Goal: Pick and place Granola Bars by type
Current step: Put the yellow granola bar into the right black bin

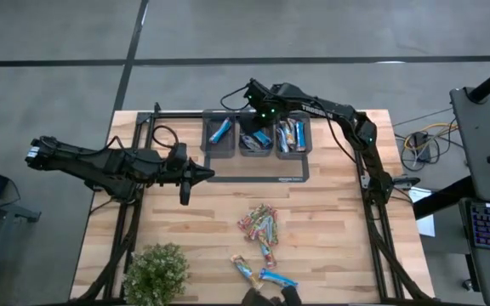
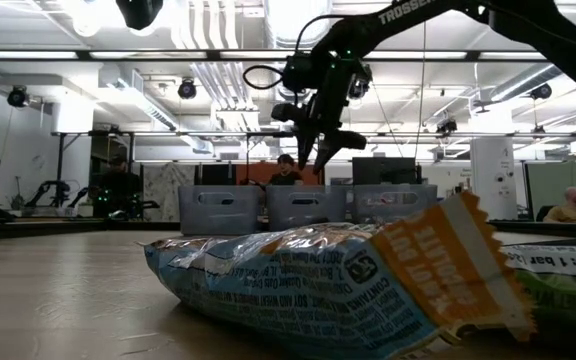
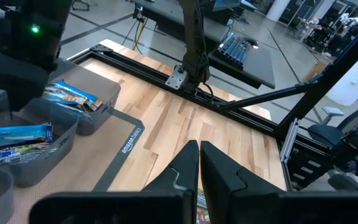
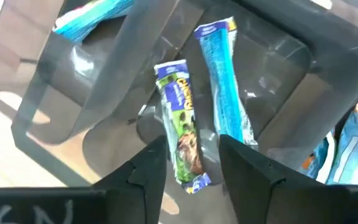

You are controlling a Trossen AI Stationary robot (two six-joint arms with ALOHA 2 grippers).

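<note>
Three grey bins sit in a row on a dark-edged tan mat at the table's far side. The left bin [image 1: 221,136] holds a blue bar. My right gripper [image 1: 258,115] hangs open above the middle bin [image 4: 278,81]. A green multicoloured bar [image 4: 182,140] and a blue bar [image 4: 225,81] lie on that bin's floor, below its fingers. The right bin [image 1: 292,136] holds several bars. More granola bars lie loose on the wood: a multicoloured heap [image 1: 260,225] and blue ones [image 1: 266,276] by the near edge. My left gripper [image 1: 209,174] waits shut, left of the mat.
A leafy green plant [image 1: 156,272] stands at the near left corner. One bar [image 2: 318,290] lies right before the low camera. Black frame rails [image 1: 373,204] run along the table's sides. Bare wood lies between the mat and the heap.
</note>
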